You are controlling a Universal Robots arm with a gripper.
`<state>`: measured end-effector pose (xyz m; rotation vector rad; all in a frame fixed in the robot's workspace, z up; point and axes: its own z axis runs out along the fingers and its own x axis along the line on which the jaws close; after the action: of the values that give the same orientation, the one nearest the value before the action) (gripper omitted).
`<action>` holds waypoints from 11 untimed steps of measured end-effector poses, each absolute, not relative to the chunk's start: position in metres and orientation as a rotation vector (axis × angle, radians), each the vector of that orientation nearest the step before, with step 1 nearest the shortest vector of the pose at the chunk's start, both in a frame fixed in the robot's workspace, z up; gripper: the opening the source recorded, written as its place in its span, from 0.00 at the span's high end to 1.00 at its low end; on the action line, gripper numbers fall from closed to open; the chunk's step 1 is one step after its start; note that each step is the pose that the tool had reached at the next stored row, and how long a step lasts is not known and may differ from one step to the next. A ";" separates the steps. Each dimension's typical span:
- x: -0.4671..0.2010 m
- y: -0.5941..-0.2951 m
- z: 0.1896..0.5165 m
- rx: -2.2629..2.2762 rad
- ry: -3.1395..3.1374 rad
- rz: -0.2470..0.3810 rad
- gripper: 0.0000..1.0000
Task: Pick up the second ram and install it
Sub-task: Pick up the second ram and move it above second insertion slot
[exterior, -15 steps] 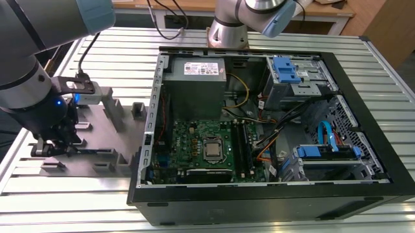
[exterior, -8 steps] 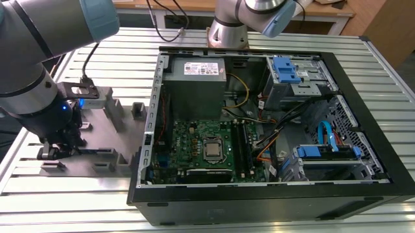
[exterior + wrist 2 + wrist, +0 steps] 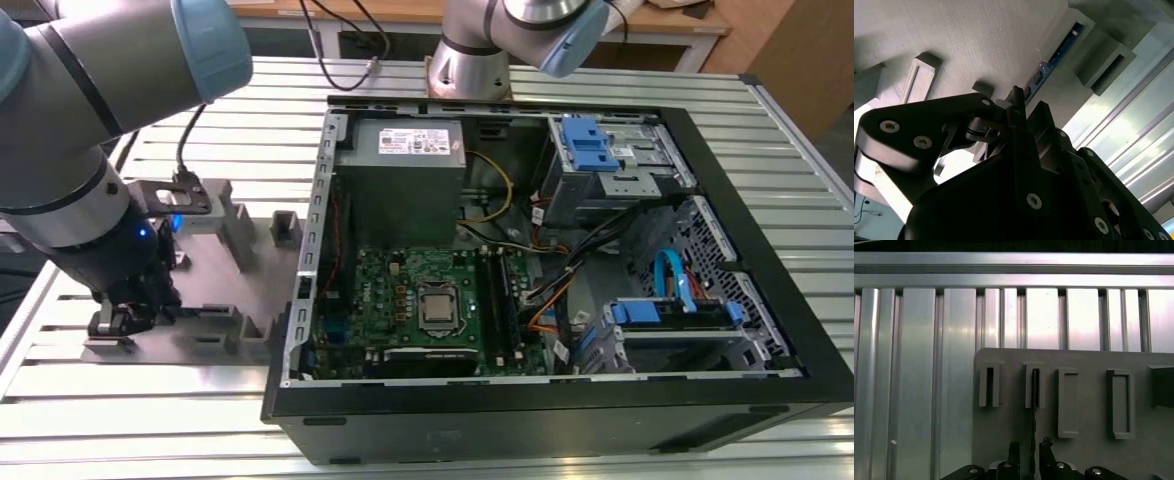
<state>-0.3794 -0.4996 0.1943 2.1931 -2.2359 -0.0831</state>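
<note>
Arm [image 3: 80, 150] reached in from the exterior view's left and bent down at the wrist [image 3: 114, 255], so that the gripper [image 3: 118, 322] pointed straight down, set low. In the first wrist view its two black fingers [image 3: 1014, 451] stood slightly apart, unclosed.

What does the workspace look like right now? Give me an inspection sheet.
Surface: ribbed metal table carrying a grey fixture plate.
Job's things: second ram stands on edge in a plate slot, not lifted.
Clutter: nothing seen.
Grippers: claw low over the plate, open, one finger on each side of the ram.
Cables: black cable at the arm's wrist; wire bundle inside the case.
Surroundings: open computer case at the exterior view's right of the plate; another arm's base beyond it.
</note>
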 end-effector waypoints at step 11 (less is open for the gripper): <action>-0.379 -0.500 0.193 2.193 -2.236 -0.083 0.80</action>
<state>-0.3794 -0.4996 0.1934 2.1931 -2.2359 -0.0832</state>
